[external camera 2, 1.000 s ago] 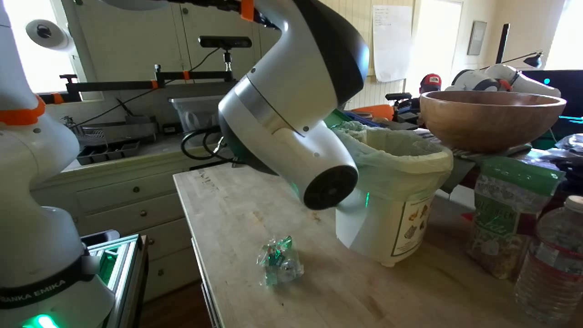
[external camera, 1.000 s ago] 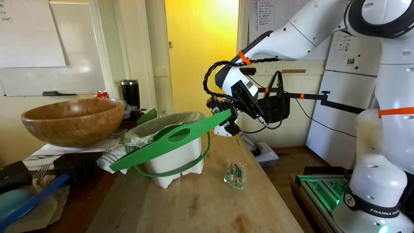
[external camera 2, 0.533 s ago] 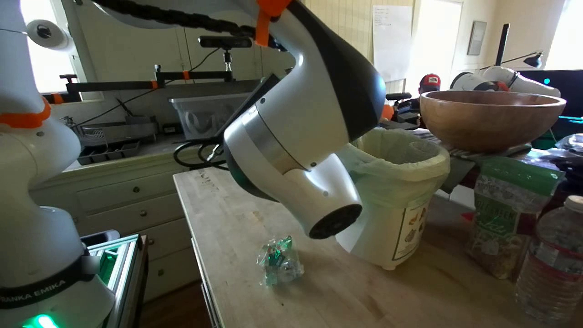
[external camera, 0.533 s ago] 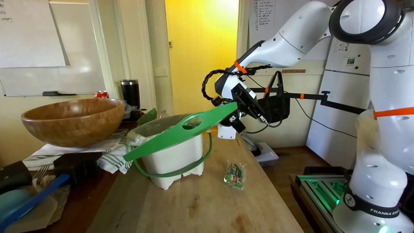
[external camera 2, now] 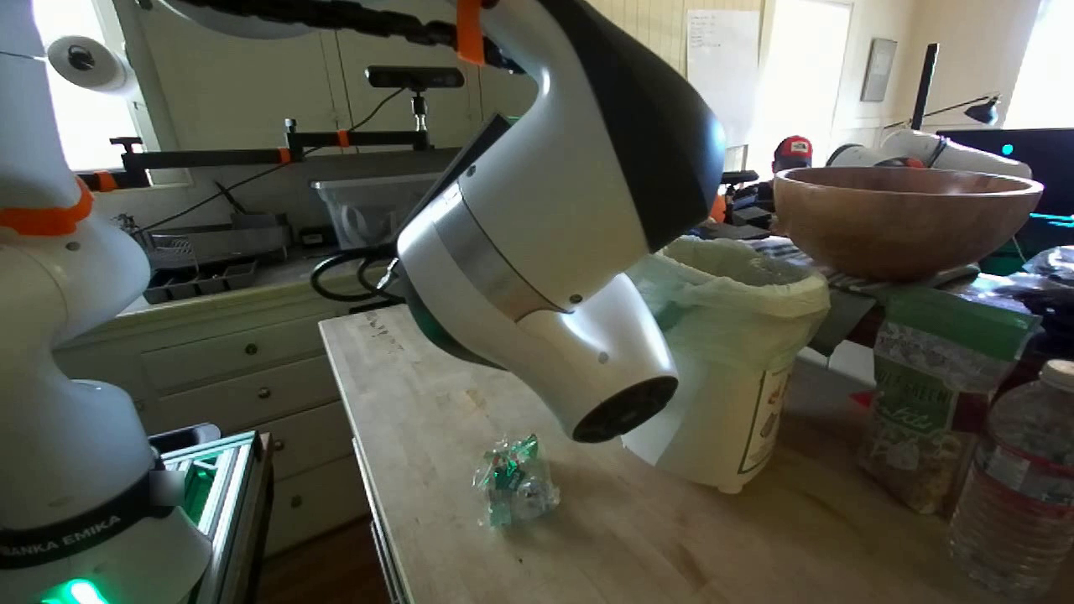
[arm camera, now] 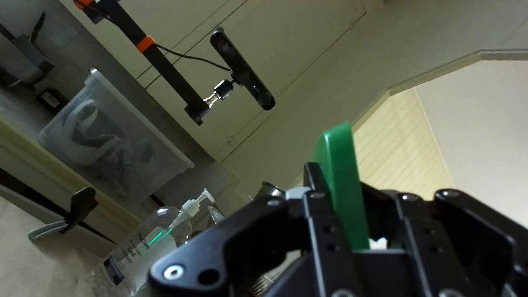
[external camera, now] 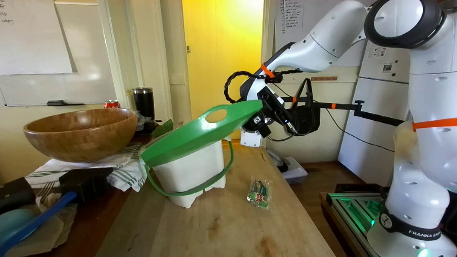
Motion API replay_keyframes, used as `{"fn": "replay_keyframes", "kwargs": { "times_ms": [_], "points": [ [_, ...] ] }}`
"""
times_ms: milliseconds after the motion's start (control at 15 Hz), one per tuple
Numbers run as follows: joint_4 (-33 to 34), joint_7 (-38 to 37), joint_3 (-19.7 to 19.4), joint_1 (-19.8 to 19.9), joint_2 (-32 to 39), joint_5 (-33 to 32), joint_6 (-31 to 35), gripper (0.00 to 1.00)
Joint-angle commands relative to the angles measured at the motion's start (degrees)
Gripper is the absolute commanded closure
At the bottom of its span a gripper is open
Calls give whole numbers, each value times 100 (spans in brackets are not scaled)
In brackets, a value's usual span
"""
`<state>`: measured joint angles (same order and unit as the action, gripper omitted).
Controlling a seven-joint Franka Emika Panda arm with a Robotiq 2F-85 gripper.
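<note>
A green lid [external camera: 200,137] with an oval hole hangs tilted in front of and above a white bin [external camera: 191,171] in an exterior view, its lower end to the left. My gripper [arm camera: 343,185] is shut on the lid's edge; in the wrist view the green lid [arm camera: 340,156] stands upright between the black fingers. From the opposite side, the arm's wrist hides both lid and gripper, while the bin's pale liner [external camera 2: 755,298] shows around its open top. The bin's green handle [external camera: 214,182] hangs down its front. A clear packet [external camera: 259,193] lies on the wooden counter in both exterior views.
A large wooden bowl [external camera: 80,135] sits on a striped cloth [external camera: 125,175] beside the bin. Behind it stands a black tumbler [external camera: 144,103]. A green-topped bag [external camera 2: 931,403] and a water bottle [external camera 2: 1015,486] are on the bin's far side. A pump bottle [arm camera: 144,247] shows in the wrist view.
The lid has risen and its broad face has turned, now covering most of the bin's opening in an exterior view. The wrist has risen and rotated, and the bin has shifted slightly.
</note>
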<state>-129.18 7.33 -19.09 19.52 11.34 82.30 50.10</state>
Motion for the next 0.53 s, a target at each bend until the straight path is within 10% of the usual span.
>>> {"fn": "replay_keyframes", "kwargs": {
  "times_ms": [0,467],
  "points": [
    [-17,-398,-44,94,64,560,-250,98],
    [-49,-1037,-69,148,170,1100,-152,98]
  ]
}}
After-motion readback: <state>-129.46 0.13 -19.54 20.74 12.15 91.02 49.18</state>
